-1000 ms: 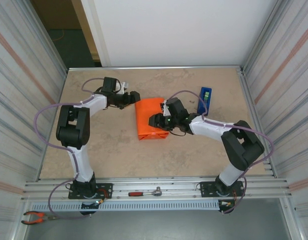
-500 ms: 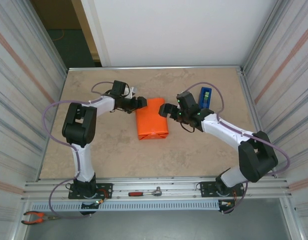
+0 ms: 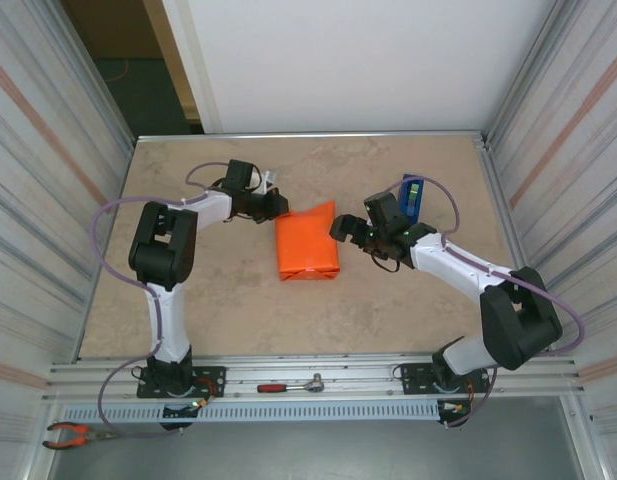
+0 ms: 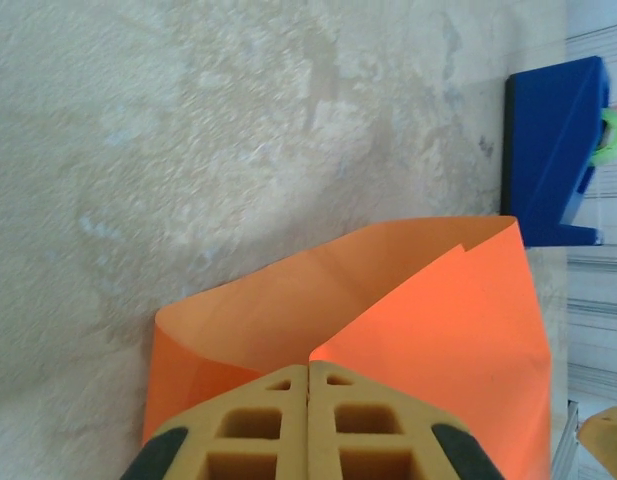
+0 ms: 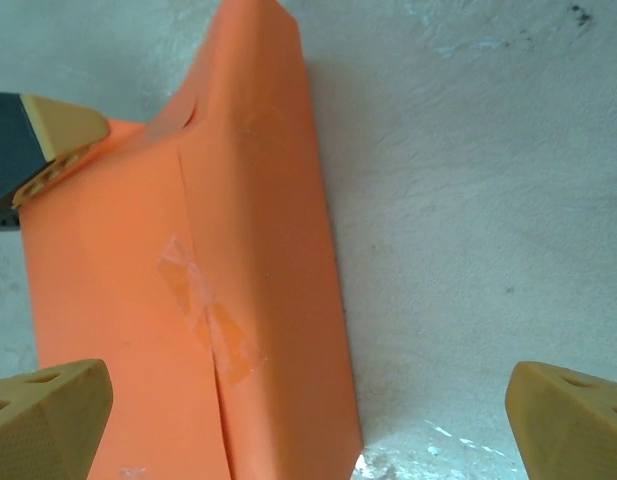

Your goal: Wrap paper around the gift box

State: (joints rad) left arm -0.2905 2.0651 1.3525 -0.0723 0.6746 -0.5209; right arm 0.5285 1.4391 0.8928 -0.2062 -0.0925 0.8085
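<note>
The paper (image 3: 306,245) is bright orange and folded into a parcel at the table's middle; the gift box inside it is hidden. A taped seam (image 5: 208,315) runs along the top. At the parcel's far left corner my left gripper (image 3: 279,207) is shut on a raised flap of the paper (image 4: 418,310), the fold running out from the closed tips of that gripper (image 4: 308,366). My right gripper (image 3: 340,228) hangs open just right of the parcel, jaws wide apart and touching nothing. In the right wrist view the right gripper (image 5: 308,385) looks down the paper's (image 5: 248,250) right edge.
A blue tape dispenser (image 3: 409,200) stands right of the parcel, behind my right gripper, also visible as the tape dispenser (image 4: 553,150) past the flap. A ratchet wrench (image 3: 293,385) and pliers (image 3: 73,433) lie on the near rail. Metal walls close both sides.
My left gripper has closed on the paper flap at the far left corner. My right gripper let go, opened wide and drew back to the right of the parcel.
</note>
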